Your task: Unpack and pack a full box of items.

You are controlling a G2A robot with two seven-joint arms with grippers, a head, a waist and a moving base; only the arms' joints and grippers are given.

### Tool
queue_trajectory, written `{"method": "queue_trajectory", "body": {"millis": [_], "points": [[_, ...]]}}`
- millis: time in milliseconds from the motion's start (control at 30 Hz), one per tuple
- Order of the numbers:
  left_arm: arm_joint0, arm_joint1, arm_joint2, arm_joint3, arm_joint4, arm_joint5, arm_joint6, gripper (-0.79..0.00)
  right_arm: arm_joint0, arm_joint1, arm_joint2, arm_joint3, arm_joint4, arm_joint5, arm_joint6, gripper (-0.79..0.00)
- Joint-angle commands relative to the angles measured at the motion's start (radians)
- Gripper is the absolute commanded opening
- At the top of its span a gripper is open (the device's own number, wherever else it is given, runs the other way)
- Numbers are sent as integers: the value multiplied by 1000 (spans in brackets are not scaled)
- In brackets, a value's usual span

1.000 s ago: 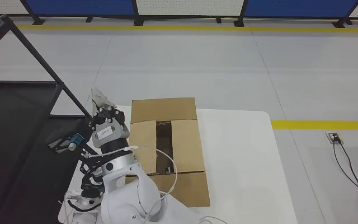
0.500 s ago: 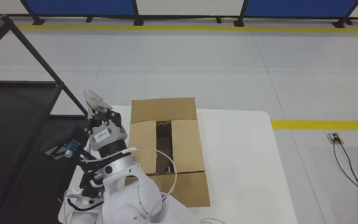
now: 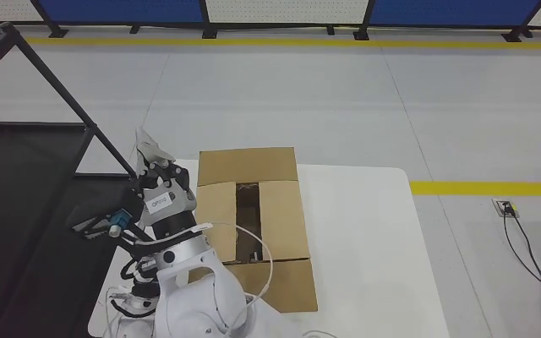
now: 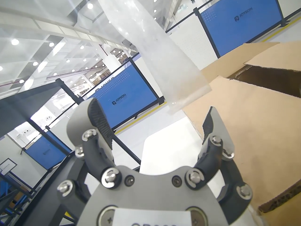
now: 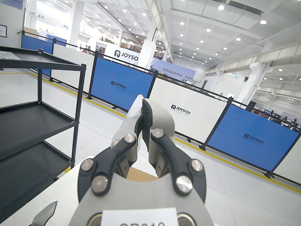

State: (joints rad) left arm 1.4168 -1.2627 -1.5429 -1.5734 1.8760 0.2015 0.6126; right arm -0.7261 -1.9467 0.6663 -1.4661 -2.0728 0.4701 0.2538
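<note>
On the far left stands a black rack [image 3: 42, 194] with flat shelves, just beside the white table [image 3: 363, 253]. My left gripper [image 4: 152, 110] is low by the table's left edge, next to the left side of the box [image 3: 249, 165]. Its two fingers are spread wide and hold nothing. A clear plastic piece [image 4: 152, 48] hangs just past its fingertips, and I cannot tell if it touches them. My right gripper [image 5: 143, 108] is up over the table's far left corner, to the left of the box. Its fingers are pinched tight on one end of that plastic piece, and the rest sticks out past them toward the far side. A white label [image 3: 159, 203] with dark print is stuck on that wrist. The brown box sits on the left half of the table. Its far flap and near flap lie folded out flat. Its two side flaps lie over the top with a dark gap between them, and I cannot tell what is inside. A yellow line [image 3: 473, 188] runs on the grey floor to the right of the table. Blue panels [image 3: 118, 10] with white print stand along the far side of the room.
</note>
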Motion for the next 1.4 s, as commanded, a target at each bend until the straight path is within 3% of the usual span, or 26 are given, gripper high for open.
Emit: {"method": "queue_trajectory", "body": {"millis": [0, 200, 433, 500, 633, 1000, 1200, 1300, 1367], "points": [[-6, -2, 11, 13, 5, 21, 13, 0, 0, 0, 0, -5, 17, 6, -6, -785], [-14, -9, 45, 38, 47, 120, 72, -28, 6, -2, -5, -13, 40, 22, -7, -785], [-36, -18, 76, 78, 91, 252, 111, -271, 14, -4, -8, -9, 52, 22, 6, -785], [-42, -20, 79, 86, 95, 272, 113, -413, 15, -4, -7, -8, 54, 21, 9, -785], [-51, -22, 84, 100, 106, 291, 111, -508, 16, -4, -2, -5, 55, 24, 12, -785], [-46, -22, 65, 105, 99, 304, 118, -570, 29, -7, 12, 31, 23, 46, 55, -785], [-45, -21, 29, 89, 60, 316, 110, -677, 29, -4, 40, 37, 39, 23, 77, -770], [-51, -21, 12, 89, 51, 315, 105, -779, 23, -2, 56, 37, 49, 16, 73, -785], [-55, -20, 5, 93, 52, 315, 102, -785, 18, 0, 63, 34, 55, 10, 68, -785]]}}
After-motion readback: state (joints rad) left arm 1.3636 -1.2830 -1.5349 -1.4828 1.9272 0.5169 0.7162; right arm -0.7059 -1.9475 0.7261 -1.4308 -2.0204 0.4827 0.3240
